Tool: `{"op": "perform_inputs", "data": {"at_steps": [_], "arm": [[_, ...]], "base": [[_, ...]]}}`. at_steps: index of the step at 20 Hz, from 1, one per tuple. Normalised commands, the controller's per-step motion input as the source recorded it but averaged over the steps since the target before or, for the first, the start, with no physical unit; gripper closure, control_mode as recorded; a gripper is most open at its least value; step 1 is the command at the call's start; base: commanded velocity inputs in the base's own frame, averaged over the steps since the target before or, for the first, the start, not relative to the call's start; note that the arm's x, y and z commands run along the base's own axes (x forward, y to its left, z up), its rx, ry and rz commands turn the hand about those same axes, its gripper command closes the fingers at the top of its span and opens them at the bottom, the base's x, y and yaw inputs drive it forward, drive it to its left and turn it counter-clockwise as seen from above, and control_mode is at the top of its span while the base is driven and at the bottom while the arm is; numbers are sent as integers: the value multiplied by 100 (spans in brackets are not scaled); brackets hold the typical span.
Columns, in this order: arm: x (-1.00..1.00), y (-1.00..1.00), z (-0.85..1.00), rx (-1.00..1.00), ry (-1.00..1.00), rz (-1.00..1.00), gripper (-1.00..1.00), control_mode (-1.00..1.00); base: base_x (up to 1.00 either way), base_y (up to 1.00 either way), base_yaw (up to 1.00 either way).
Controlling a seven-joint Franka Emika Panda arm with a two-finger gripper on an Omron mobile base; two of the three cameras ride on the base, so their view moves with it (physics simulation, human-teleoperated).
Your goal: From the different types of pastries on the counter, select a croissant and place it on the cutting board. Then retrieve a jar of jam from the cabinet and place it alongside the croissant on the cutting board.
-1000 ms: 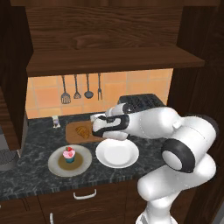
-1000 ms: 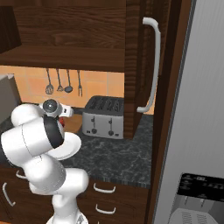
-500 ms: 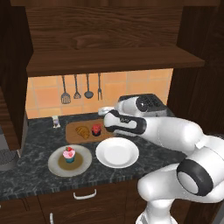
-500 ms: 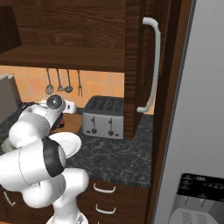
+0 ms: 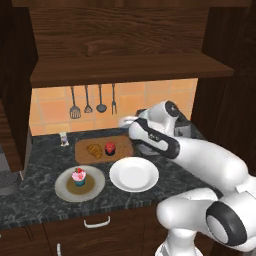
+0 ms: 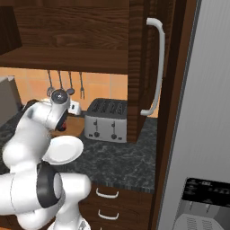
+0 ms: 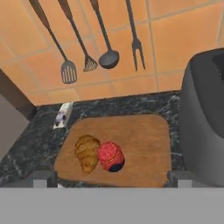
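While the white arm reaches over the bench (image 5: 30, 200), the croissant (image 5: 94, 150) and the jar of jam (image 5: 110, 148) both sit on the cutting board (image 5: 122, 145). From the hand view, the croissant (image 7: 87, 153) lies on the left part of the board (image 7: 144, 144) and the jar (image 7: 110, 156) stands right beside it, so close they seem to touch. The jar has a red lid and a dark body.

The tool (image 7: 112, 177) hangs above the near edge of the board. Its two tips stand far apart, one at each lower corner of the hand view, and nothing is between them. From the left base view the tool (image 5: 126, 121) is up above the right end of the board, near the wall.

A cupcake (image 5: 78, 176) with pink frosting sits on a grey-tan plate (image 5: 95, 185) at the front of the bench. A white plate (image 5: 134, 174) is next to it. A toaster (image 6: 106, 120) stands to the right of the board. Four cooking tools (image 7: 87, 39) hang on the orange tile wall behind. A small flat packet lies to the left of the board.
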Motion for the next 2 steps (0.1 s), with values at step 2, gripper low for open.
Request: {"op": "perform_inputs", "data": {"at_steps": [2], "arm": [[-16, -20, 24, 0, 14, 0, -100, -100]], "base": [[0, 0, 0]]}}
